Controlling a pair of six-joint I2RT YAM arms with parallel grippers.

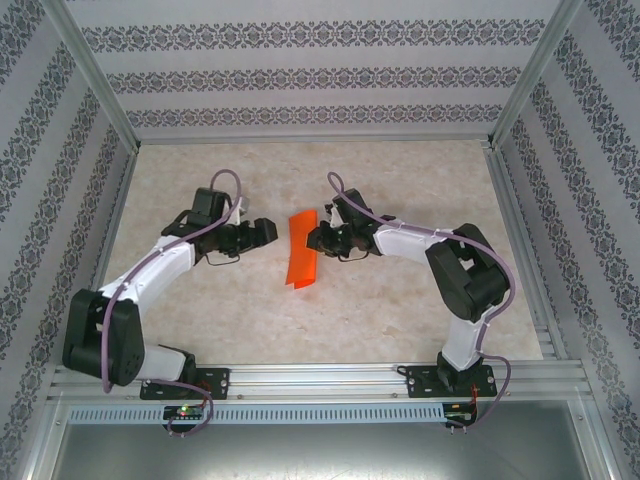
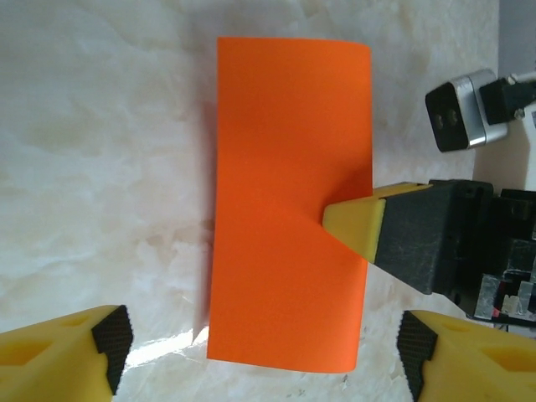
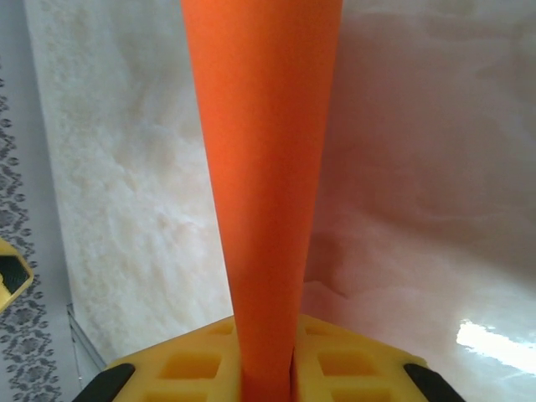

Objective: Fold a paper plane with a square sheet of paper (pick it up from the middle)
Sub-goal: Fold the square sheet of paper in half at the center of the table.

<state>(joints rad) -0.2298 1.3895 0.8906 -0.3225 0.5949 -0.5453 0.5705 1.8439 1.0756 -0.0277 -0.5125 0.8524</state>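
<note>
- The square sheet of paper point(image 1: 303, 250), folded into a narrow strip, is found at mid-table with its long axis running near to far.
- Its right edge is pinched by the nearly closed right gripper point(image 1: 318, 238).
- The left gripper point(image 1: 265, 230) is stationed just left of the strip, with its jaws wide apart and nothing held.
</note>
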